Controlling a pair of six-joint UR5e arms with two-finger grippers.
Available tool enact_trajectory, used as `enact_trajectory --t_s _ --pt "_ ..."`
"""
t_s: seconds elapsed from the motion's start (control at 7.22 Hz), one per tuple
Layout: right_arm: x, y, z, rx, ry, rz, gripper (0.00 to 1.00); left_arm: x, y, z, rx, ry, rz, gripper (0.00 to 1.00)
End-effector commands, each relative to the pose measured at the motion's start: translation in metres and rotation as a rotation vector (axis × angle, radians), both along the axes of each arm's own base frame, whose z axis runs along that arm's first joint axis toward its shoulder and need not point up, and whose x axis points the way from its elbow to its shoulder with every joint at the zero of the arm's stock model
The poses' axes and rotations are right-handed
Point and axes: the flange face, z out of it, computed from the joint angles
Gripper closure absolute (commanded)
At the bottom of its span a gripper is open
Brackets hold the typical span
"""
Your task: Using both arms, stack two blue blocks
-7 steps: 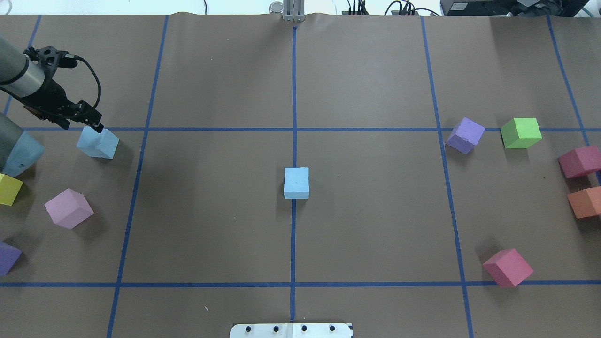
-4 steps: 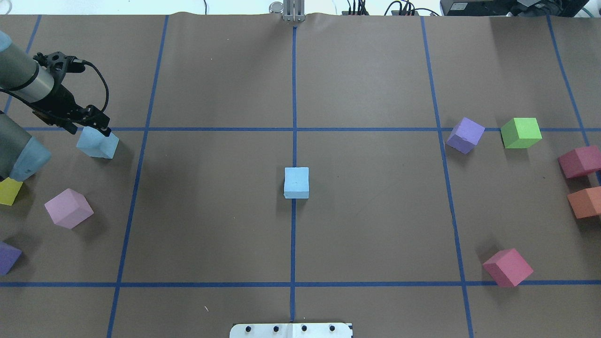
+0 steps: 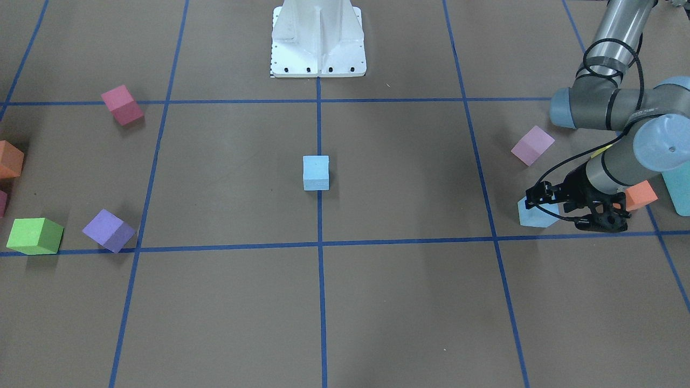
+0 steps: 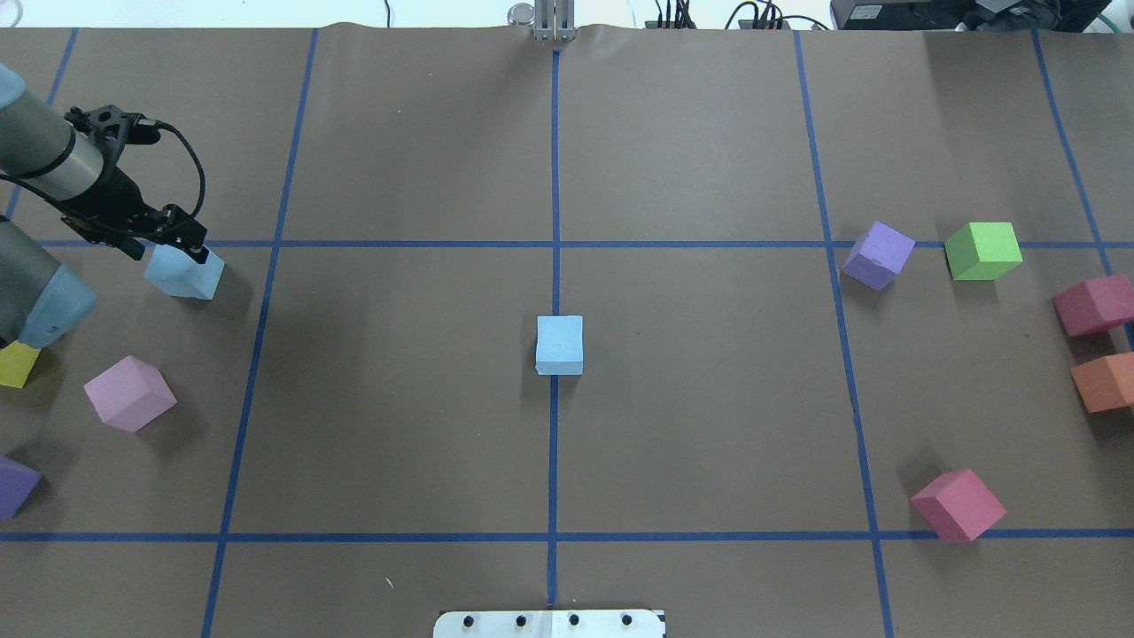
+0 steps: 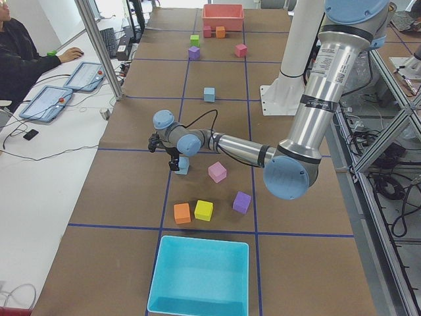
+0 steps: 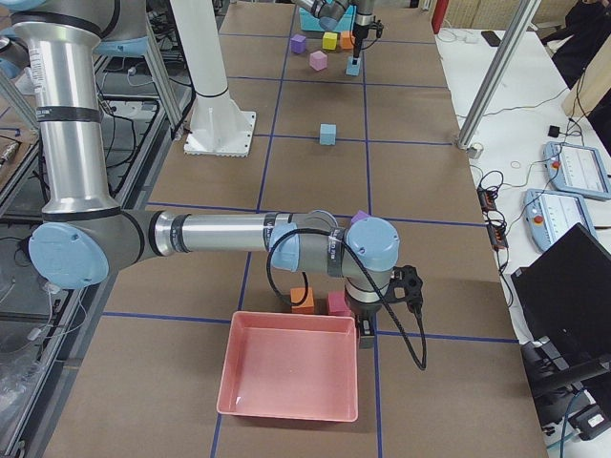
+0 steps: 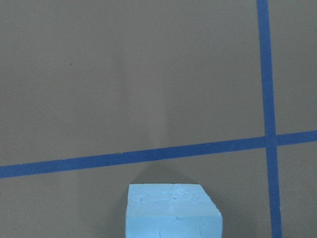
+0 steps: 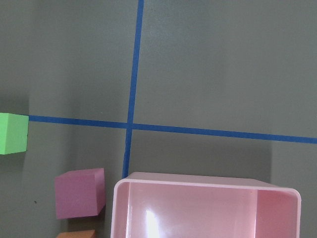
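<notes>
One blue block (image 4: 560,344) sits at the table's centre on the middle tape line, also in the front-facing view (image 3: 316,172). The second blue block (image 4: 186,275) sits at the far left, next to a tape crossing. My left gripper (image 4: 173,244) hangs low over this block's far top edge, and its fingers look open and are still above the block. In the left wrist view the block (image 7: 172,210) is at the bottom centre, with no fingers showing. My right gripper (image 6: 368,329) shows only in the right side view, next to a pink tray; I cannot tell whether it is open.
A pink cube (image 4: 130,392), a yellow cube (image 4: 18,363) and a purple cube (image 4: 13,486) lie near my left arm. Purple (image 4: 877,254), green (image 4: 982,251) and magenta (image 4: 959,505) cubes lie on the right. A pink tray (image 8: 208,198) and a turquoise box (image 5: 200,276) stand at the table's ends.
My left gripper has shifted slightly right and settled closer over the left blue block. The block has not moved. Nothing else has changed.
</notes>
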Motion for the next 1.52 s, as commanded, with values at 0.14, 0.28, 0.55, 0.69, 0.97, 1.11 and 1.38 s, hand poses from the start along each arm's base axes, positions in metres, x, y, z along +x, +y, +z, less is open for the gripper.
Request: enact_trajectory --t_s 0.14,0.28,0.55,0.69,0.97,1.11,1.38 --pt "0.000 -0.001 -0.001 -0.002 0.000 0.004 0.00 0.016 0.007 0.006 0.004 -0.025 0.017 0.02" --pt "0.000 -0.002 -0.001 -0.002 0.000 0.004 0.00 0.017 0.007 0.008 0.005 -0.027 0.019 0.02" --pt "0.000 -0.002 -0.001 -0.003 0.000 0.005 0.00 0.022 0.005 0.011 0.007 -0.040 0.021 0.02" --pt "0.000 -0.002 -0.001 -0.003 0.000 0.005 0.00 0.023 0.005 0.013 0.007 -0.042 0.025 0.02" --pt "0.000 -0.002 -0.001 -0.003 0.000 0.005 0.00 0.028 0.006 0.015 0.004 -0.044 0.032 0.08" --pt "0.000 -0.002 -0.001 -0.003 0.000 0.005 0.00 0.029 0.006 0.015 0.005 -0.044 0.035 0.17" --pt "0.000 -0.002 -0.001 -0.003 0.000 0.005 0.00 0.030 0.006 0.013 0.009 -0.042 0.037 0.33"
